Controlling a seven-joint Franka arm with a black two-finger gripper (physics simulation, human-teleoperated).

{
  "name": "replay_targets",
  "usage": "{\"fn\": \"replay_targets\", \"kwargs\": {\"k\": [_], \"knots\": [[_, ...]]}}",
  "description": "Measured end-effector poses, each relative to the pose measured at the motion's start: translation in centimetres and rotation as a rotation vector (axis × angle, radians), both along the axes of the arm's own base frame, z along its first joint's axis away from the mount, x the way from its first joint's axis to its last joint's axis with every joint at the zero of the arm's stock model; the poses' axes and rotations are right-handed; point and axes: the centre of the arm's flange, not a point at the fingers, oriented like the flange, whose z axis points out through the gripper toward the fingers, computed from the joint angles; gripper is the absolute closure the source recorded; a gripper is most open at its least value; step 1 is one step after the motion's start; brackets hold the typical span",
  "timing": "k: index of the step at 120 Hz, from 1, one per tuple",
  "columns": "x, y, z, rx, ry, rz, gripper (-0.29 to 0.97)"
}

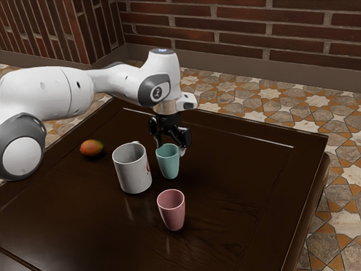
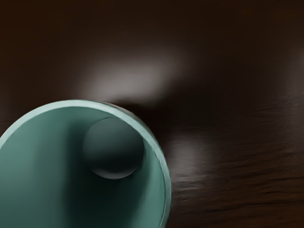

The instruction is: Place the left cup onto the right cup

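Hanging right at the rim of the teal cup [image 1: 168, 162] is the black claw [image 1: 169, 144] — I cannot tell if it is squeezing the cup or loose. The teal cup is upright, just beside a white mug [image 1: 132, 168] on the dark bench [image 1: 242, 169]. A pink cup [image 1: 171, 209] stands near, toward the front edge — a small orange fruit [image 1: 91, 148] lies beyond the mug.

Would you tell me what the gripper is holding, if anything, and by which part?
Cannot be told: the gripper sits at the teal cup's rim, grip unclear.
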Motion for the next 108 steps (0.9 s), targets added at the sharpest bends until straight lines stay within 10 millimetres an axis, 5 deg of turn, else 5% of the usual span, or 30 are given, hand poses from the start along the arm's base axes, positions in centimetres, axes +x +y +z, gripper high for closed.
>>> {"fn": "replay_targets", "kwargs": {"k": [15, 69, 91, 108], "knots": [[0.1, -1.0, -0.3, -0.010, -0.019, 0.002, 0.00], [0.7, -1.2, -6.2, -0.011, 0.009, 0.036, 0.00], [1.0, -1.0, -6.1, 0.014, -0.012, 0.029, 0.45], [1.1, -0.9, -5.8, 0.022, -0.022, 0.032, 0.64]]}}
